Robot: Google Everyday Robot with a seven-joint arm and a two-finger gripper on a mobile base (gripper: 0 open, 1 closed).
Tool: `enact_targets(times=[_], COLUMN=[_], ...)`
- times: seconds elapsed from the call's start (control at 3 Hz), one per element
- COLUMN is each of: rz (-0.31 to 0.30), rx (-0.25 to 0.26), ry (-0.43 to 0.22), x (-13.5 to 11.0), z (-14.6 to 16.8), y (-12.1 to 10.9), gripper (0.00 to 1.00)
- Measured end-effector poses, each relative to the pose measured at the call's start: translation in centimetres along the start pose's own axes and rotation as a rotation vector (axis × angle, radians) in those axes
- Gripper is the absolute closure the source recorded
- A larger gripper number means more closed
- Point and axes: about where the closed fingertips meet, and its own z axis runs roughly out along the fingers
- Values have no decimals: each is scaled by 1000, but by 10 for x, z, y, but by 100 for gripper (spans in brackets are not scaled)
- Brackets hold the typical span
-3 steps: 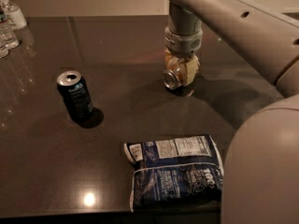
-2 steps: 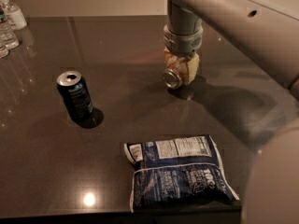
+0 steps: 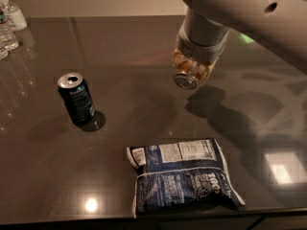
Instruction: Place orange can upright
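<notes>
**Orange can now higher, arm elbow gone from the lower right**

Raised since the earlier frame, the gripper [image 3: 191,73] sits in the upper middle of the frame, right of centre. It looks larger than before. The orange can [image 3: 186,80] is pinched between its pale fingers [image 3: 206,71]. The can is tilted, with its silver end facing down and toward the camera, and it is clear of the table [image 3: 144,42]. Its shadow [image 3: 206,102] falls apart from it, lower and to the right, where before the can sat close to the surface. The bulky arm segment that filled the lower right corner earlier is no longer there.

From the left: clear plastic bottles [image 3: 9,20] stand at the upper left edge, unmoved. The dark blue can [image 3: 76,98] stands upright at middle left with its silver top open. It is well apart from the gripper and in the same spot as before. At lower centre lies the blue and white snack bag [image 3: 182,176], flat and crumpled and near the table's front edge. Its right end, partly covered earlier, is now in full view. The bag lies below the held can, not touching it.

The pale arm [image 3: 240,8] crosses the upper right corner and hides the table's far right side behind it. Bright light patches reflect at lower left and lower right on the glossy dark top.
</notes>
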Motion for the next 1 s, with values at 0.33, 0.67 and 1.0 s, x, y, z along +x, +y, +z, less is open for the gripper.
enact_targets(times=[0.33, 0.67, 1.0], rz=[-101, -113, -112], rx=[123, 167, 163], ry=[85, 112, 110], x=[-1, 5, 4], z=[-18, -20, -20], y=[-9, -20, -19], gripper=[100, 100, 100])
